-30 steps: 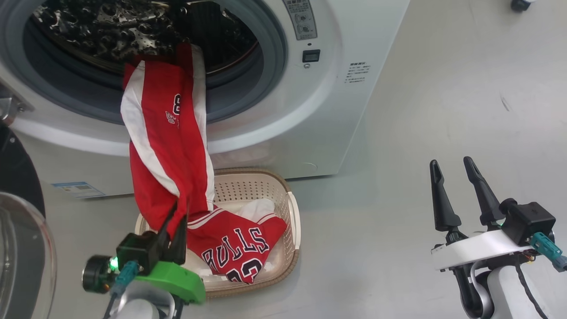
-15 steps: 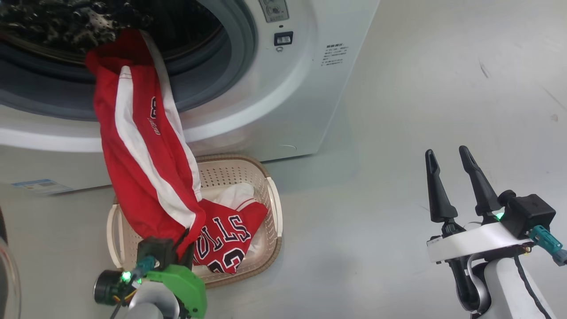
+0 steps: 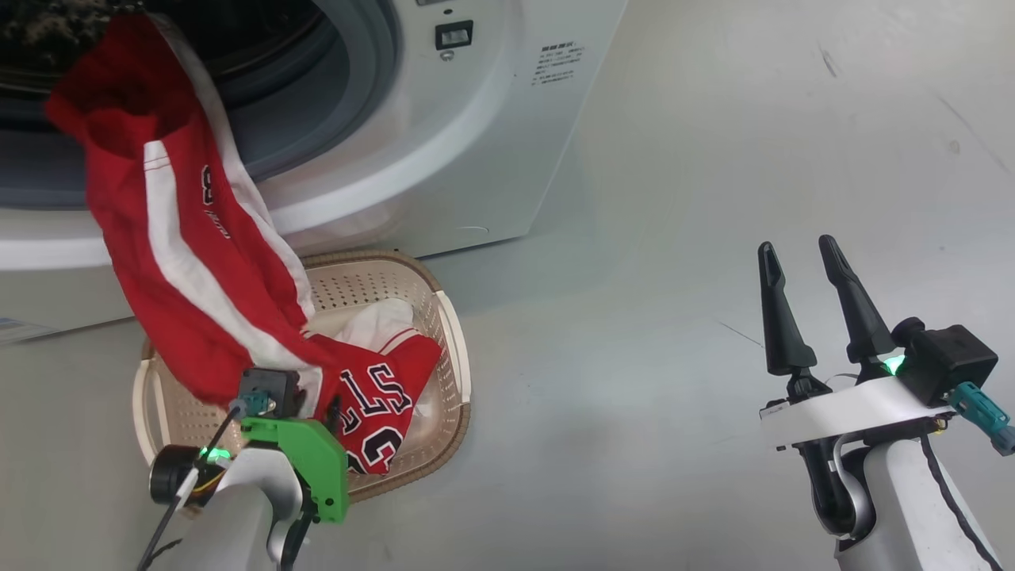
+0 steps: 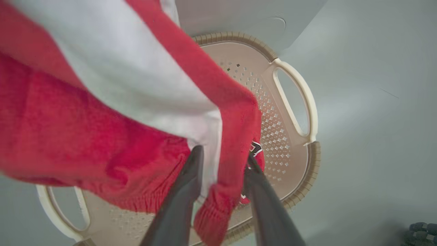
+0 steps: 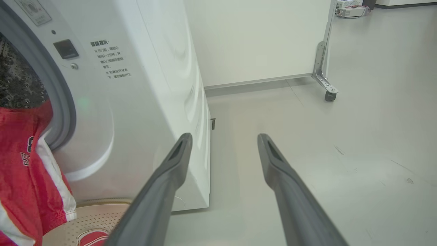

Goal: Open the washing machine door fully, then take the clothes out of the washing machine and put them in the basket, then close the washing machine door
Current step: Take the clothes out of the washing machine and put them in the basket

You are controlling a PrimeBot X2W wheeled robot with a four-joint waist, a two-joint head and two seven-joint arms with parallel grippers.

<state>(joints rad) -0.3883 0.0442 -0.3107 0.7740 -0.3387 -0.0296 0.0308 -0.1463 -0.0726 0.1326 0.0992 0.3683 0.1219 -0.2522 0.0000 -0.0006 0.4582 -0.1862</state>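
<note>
The robot's left gripper (image 4: 223,155) hangs low over the basket (image 3: 456,349), jaws partly spread, with the lower end of the shorts (image 3: 182,262) draped loosely between them. The right gripper (image 3: 797,247) is spread wide, holding nothing. The jersey (image 3: 373,404) is already in the basket. The shorts look light and floppy, with the top end caught on the washing machine (image 3: 476,143) mouth, so grabbing that bunch is probably best.

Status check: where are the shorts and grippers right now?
Left gripper parted around hem of shorts, above basket. Right gripper open, empty. Top end draped at washing machine mouth; jersey in basket.
</note>
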